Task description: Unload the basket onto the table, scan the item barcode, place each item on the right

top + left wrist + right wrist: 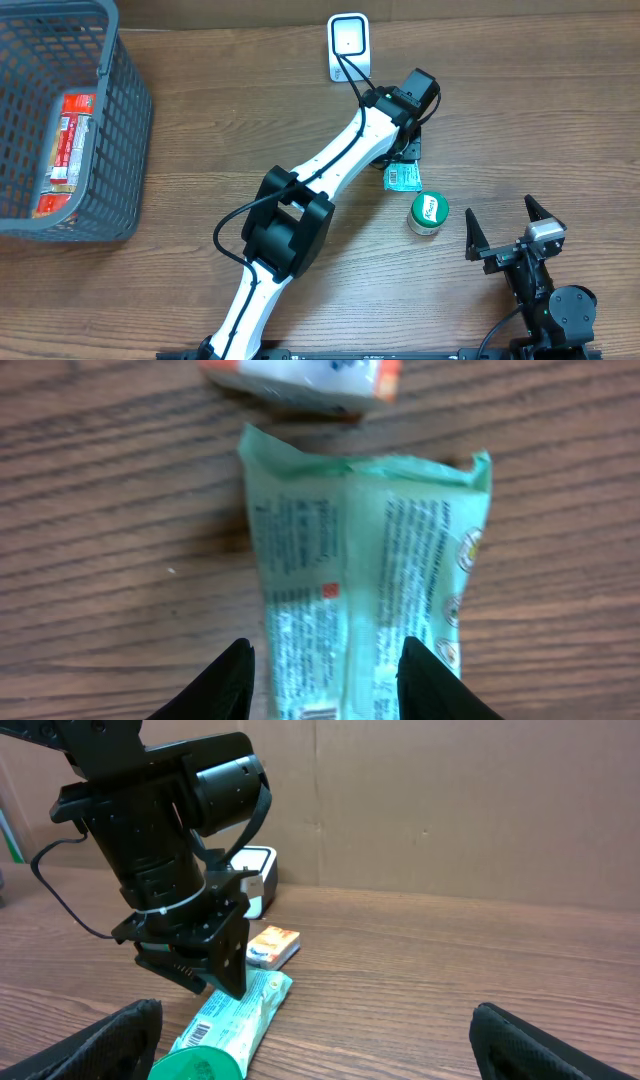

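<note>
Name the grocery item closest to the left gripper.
The flat green packet, lying right under the left gripper. The small orange box sits just beyond its end, and the green-lidded tub stands farther off.

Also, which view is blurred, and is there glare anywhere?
Left wrist view: the green packet is soft, its small print unreadable, and the orange box at the top edge is blurred. Overhead view: sharp, but the white scanner looks washed out. Right wrist view: mostly sharp.

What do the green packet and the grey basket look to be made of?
The green packet: thin plastic film, slightly glossy; crimped, jagged end seal and creases. The grey basket: rigid moulded plastic, matte, by its uniform lattice walls; likely, not certain.
</note>
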Tool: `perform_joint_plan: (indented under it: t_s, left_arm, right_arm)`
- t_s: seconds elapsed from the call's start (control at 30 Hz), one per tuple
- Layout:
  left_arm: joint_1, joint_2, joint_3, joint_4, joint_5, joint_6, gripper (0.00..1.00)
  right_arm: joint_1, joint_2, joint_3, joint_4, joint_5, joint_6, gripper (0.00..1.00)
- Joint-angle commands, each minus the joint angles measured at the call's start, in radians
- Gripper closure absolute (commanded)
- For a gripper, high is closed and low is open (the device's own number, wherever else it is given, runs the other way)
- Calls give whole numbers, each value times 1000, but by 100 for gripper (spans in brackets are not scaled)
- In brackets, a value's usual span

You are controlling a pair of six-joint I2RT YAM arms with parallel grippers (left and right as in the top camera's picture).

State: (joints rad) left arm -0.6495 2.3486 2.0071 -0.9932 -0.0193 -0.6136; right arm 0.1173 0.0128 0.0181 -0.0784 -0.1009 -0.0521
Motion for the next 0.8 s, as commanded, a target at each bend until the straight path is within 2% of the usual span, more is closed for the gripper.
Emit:
perform_joint_plan:
  t_s: [0.0, 0.37, 0.47, 0.53, 0.57, 0.77]
  left_arm:
    - [11, 3, -10, 7, -3, 4, 62]
    - [11, 95, -9, 24, 3, 4, 60]
    - [11, 133, -10, 19, 48, 10, 72]
    - [11, 146, -10, 3, 69, 11, 93]
    - [11, 146, -10, -7, 69, 17, 96]
    - [15, 136, 7, -99, 72, 89, 96]
  right_arm:
    - [-6, -10, -10, 4, -5, -2, 0]
    - [-6, -10, -10, 5, -5, -2, 0]
    - [-6, -10, -10, 4, -5, -2, 0]
    - [-6, -10, -10, 4, -5, -2, 0]
    - [-6, -10, -10, 4, -5, -2, 0]
    - [-6, -10, -10, 4, -5, -2, 0]
